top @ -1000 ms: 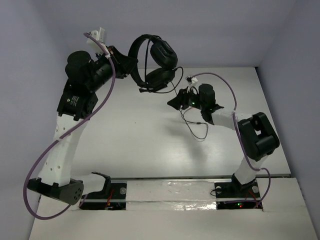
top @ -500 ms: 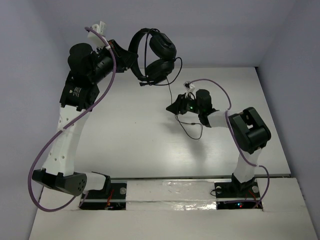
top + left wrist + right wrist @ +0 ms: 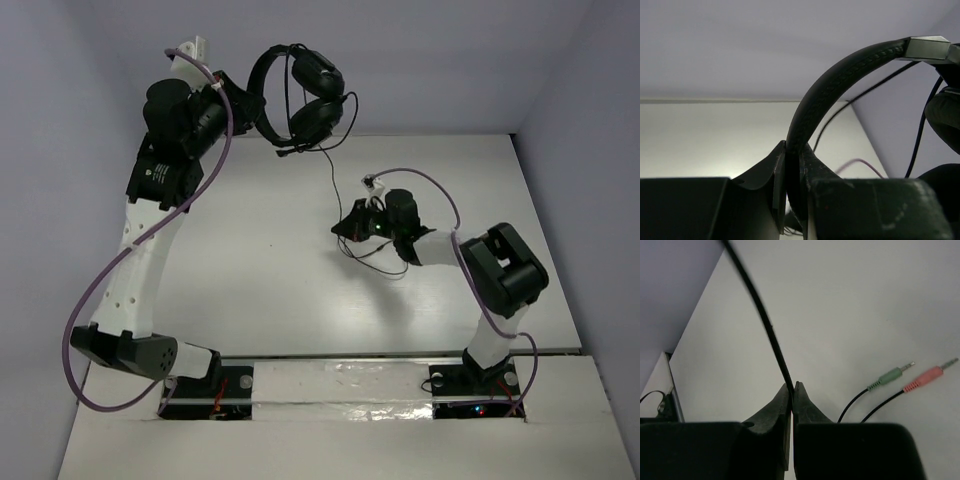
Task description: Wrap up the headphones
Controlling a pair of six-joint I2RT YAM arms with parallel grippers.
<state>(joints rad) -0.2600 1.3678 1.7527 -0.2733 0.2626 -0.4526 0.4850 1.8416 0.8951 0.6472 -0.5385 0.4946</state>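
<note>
High above the matte white table [image 3: 250, 260], the left gripper [image 3: 792, 152] clamps the stitched, curved headband [image 3: 840, 75] of the black headphones [image 3: 312, 100]. Lower down, the right gripper [image 3: 791, 386] pinches their thin, smooth cable [image 3: 760, 310]; a green plug [image 3: 887, 376] and a pink plug [image 3: 922, 379] lie nearby.

The left arm stands tall, reaching far back, left gripper [image 3: 792, 152] clamped on the headphones [image 3: 315, 80]. The right arm crouches low, elbow folded, right gripper [image 3: 791, 386] pinched shut on their cable [image 3: 766, 320].
</note>
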